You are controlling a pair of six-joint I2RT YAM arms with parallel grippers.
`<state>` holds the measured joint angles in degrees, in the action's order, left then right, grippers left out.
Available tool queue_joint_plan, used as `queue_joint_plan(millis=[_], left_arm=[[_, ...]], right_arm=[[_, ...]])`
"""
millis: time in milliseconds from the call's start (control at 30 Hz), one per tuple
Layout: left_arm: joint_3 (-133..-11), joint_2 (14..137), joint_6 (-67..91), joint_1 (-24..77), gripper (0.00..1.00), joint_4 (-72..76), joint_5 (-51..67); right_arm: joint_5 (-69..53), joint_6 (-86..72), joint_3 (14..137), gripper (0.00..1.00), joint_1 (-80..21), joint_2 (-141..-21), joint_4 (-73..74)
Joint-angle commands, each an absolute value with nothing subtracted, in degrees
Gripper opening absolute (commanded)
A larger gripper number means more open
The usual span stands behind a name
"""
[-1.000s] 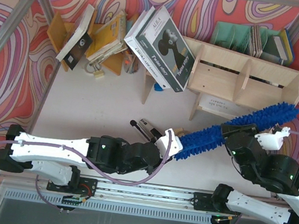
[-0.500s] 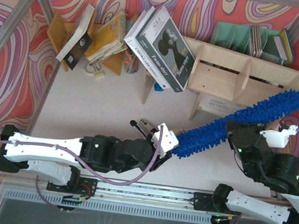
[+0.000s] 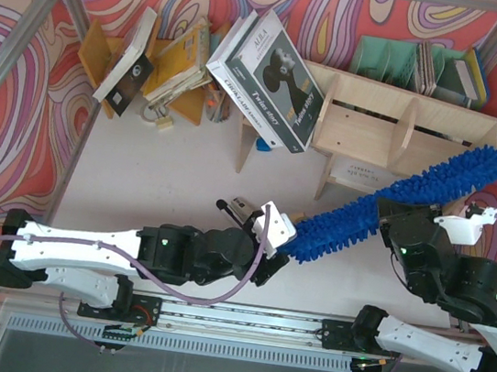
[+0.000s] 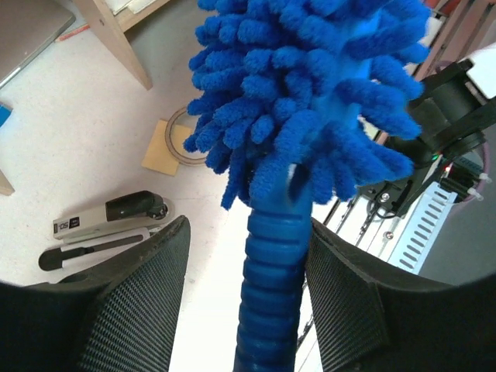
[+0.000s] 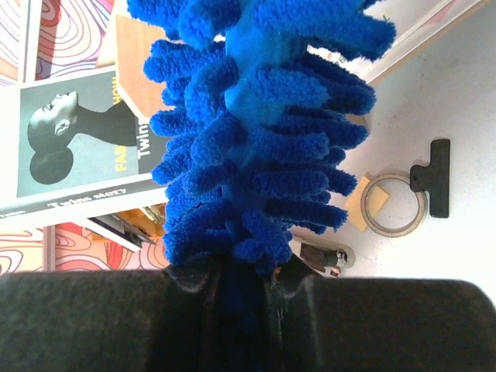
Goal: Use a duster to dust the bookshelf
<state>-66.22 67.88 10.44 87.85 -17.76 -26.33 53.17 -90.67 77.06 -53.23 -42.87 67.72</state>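
The blue fluffy duster [image 3: 444, 177] slants from the table's middle up to the right end of the pale plywood bookshelf [image 3: 396, 123]. My right gripper [image 3: 391, 215] is shut on its fluffy part partway along. In the right wrist view the chenille [image 5: 256, 132] rises straight out of the closed jaws of that gripper [image 5: 232, 283]. My left gripper [image 3: 280, 237] is at the ribbed handle [image 4: 271, 294]. The left gripper [image 4: 248, 226] is open, with a gap between the handle and the left finger [image 4: 147, 287].
A black-and-white stapler [image 4: 108, 221] and a tape roll [image 4: 182, 143] lie on the table under the duster. A black binder clip [image 5: 434, 178] lies nearby. Books [image 3: 268, 78] lean on the shelf's left end. An orange rack [image 3: 100, 54] and a mint-green file holder [image 3: 387, 57] stand at the back.
My right gripper closed on the duster's fluffy part, and my left gripper opened off the handle. The duster's far end swung slightly up and to the right.
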Motion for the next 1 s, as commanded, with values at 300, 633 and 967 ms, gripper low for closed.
queue_joint_plan(millis=[300,633,967], left_arm=[[-64.41,71.13,13.48,85.52,0.37,-15.92,-22.28],[-65.81,67.76,16.07,85.52,0.05,-16.75,-22.96],[-74.59,68.34,16.95,85.52,0.00,-24.10,-29.09]], right_arm=[[57.15,-91.08,76.60,0.06,-53.18,-41.86,65.96],[58.22,-92.14,76.80,0.22,-53.17,-41.37,68.27],[55.08,-61.30,79.11,0.81,-53.15,-40.40,48.61]])
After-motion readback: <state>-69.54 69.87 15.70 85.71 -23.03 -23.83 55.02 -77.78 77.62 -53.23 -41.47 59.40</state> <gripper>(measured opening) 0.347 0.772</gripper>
